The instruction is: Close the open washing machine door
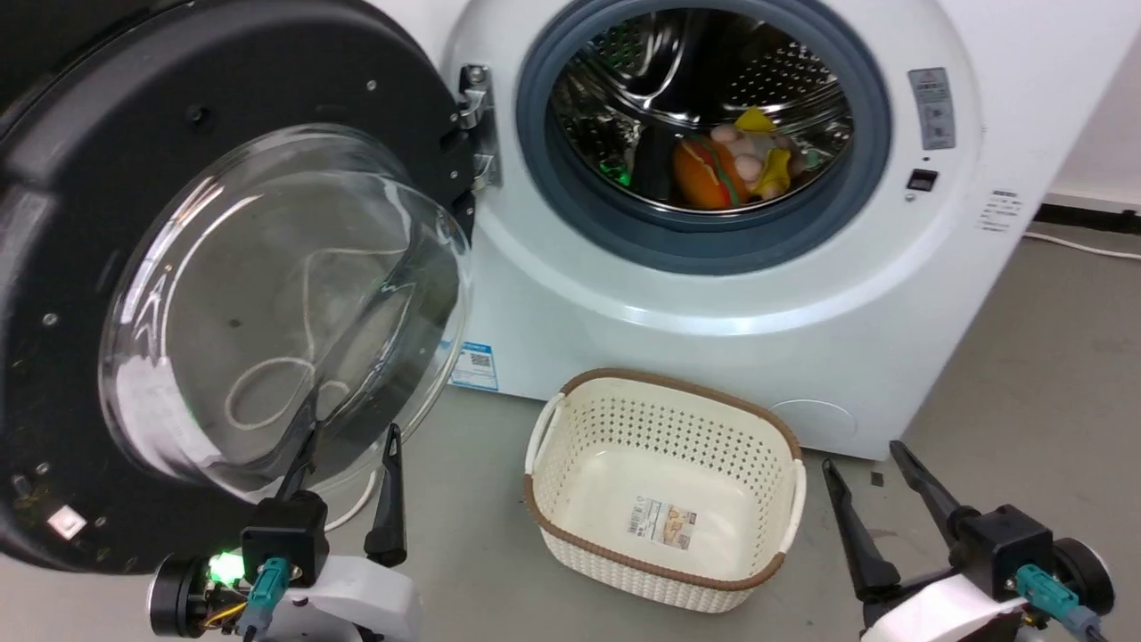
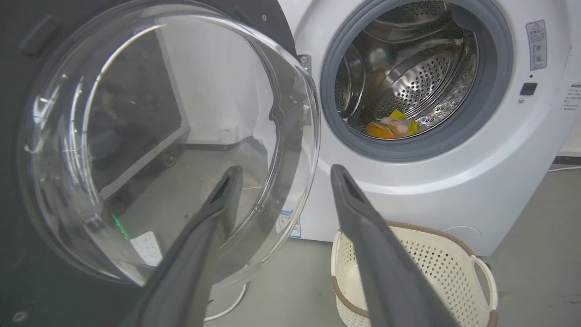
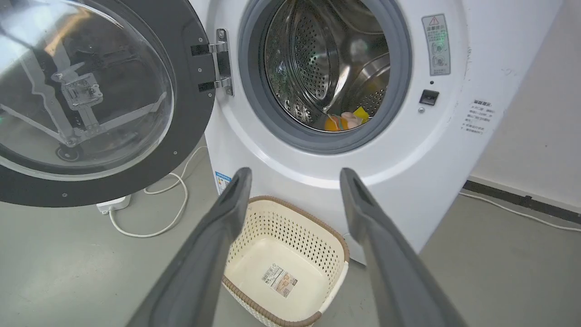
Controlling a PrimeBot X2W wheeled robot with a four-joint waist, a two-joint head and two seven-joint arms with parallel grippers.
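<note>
The washing machine door (image 1: 241,303) is seen swung wide open to the left of the white washing machine (image 1: 713,303), held at its metal hinge (image 1: 477,107), with its bulging glass window turned toward the camera. The steel drum (image 1: 677,71) is left exposed inside the grey rubber ring (image 1: 695,245), and a few colourful soft toys (image 1: 726,165) are seen lying at its bottom. A cream perforated basket (image 1: 677,383) with a brown rim is set on the grey floor (image 1: 1025,374) just in front of the machine. The left gripper (image 1: 352,437) is held with its fingers spread and nothing between them, raised before the lower edge of the glass window; whether contact is made cannot be told. The right gripper (image 1: 862,456) is likewise spread and unladen, positioned low to the right of the basket, well apart from the door.
</note>
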